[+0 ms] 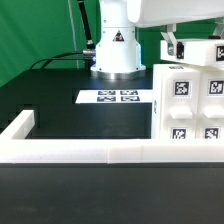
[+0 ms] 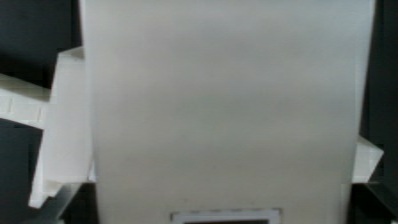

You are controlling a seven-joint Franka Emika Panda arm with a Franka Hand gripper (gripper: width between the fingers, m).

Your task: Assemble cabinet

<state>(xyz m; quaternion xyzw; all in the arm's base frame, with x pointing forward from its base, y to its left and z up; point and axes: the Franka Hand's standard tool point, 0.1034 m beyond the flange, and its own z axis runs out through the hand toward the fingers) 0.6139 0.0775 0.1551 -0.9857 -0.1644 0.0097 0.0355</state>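
The white cabinet body (image 1: 192,105) stands at the exterior view's right, with several black-and-white tags on its near face. A smaller white tagged cabinet block (image 1: 200,50) sits at its top, under the arm. My gripper (image 1: 176,50) is right at that block, above the body. In the wrist view the white cabinet block (image 2: 214,100) fills almost the whole picture, with a tag's edge (image 2: 228,214) showing low on it. My gripper (image 2: 221,205) straddles it: the dark fingers (image 2: 61,205) lie against its two sides, shut on it.
The marker board (image 1: 118,97) lies flat on the black table in front of the robot base (image 1: 113,50). The long low white border rail (image 1: 100,152) runs along the front and turns back at the exterior view's left (image 1: 20,125). A green backdrop stands behind.
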